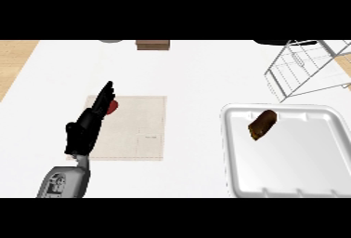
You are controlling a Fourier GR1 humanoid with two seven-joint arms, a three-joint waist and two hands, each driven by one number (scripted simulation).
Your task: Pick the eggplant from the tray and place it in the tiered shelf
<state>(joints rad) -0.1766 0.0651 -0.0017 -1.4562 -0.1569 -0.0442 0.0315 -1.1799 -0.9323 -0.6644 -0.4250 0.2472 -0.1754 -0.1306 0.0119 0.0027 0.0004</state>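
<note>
A dark brown eggplant (262, 124) lies in the upper left part of the white tray (308, 181) at the right. The wire tiered shelf (305, 67) stands at the far right, beyond the tray. My left hand (86, 128) is at the left over a beige mat, fingers straight and pointing away, holding nothing. It is far from the eggplant. My right hand does not show.
A beige mat (137, 128) lies at the centre left with a small red object (111, 107) partly hidden behind my left hand. A brown box (152, 44) sits at the far edge. Wooden floor shows at the far left.
</note>
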